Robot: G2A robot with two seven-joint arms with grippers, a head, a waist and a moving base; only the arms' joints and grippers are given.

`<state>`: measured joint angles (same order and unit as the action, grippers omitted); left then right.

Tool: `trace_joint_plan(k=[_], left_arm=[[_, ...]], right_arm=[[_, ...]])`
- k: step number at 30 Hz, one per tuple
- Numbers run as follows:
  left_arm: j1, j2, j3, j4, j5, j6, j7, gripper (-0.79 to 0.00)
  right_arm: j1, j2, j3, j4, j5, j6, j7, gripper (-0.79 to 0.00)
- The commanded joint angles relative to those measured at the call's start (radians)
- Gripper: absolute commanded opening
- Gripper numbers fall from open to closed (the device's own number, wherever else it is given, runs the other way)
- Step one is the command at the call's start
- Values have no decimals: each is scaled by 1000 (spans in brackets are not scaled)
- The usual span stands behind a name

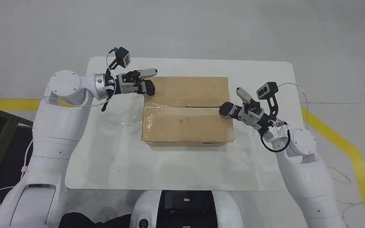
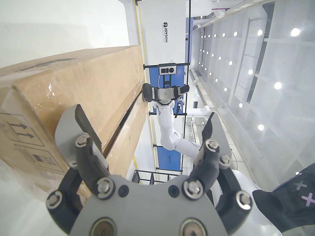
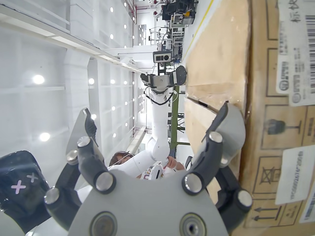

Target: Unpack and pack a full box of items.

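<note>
Left gripper, jaws wide, sits at the left end of the closed box mid-table, right gripper equally wide and close at the right end, flap seam running left-right between them.

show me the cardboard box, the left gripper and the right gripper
cardboard box (image 1: pixel 188 121), top view, on the top flap nearer the robot
left gripper (image 1: pixel 150 80), top view, midway between its open jaws
right gripper (image 1: pixel 230 100), top view, midway between its open jaws
</note>
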<state>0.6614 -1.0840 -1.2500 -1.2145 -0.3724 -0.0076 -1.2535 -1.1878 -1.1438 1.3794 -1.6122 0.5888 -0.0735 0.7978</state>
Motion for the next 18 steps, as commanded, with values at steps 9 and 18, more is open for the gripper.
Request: trace_joint_plan(k=[9, 18], left_arm=[[0, 0, 0, 0, 0, 0, 0, 0], [0, 0, 0, 0, 0, 0, 0, 0]], right_arm=[[22, 8, 9, 9, -45, 49, 46, 0], [66, 13, 2, 33, -81, 57, 86, 0]])
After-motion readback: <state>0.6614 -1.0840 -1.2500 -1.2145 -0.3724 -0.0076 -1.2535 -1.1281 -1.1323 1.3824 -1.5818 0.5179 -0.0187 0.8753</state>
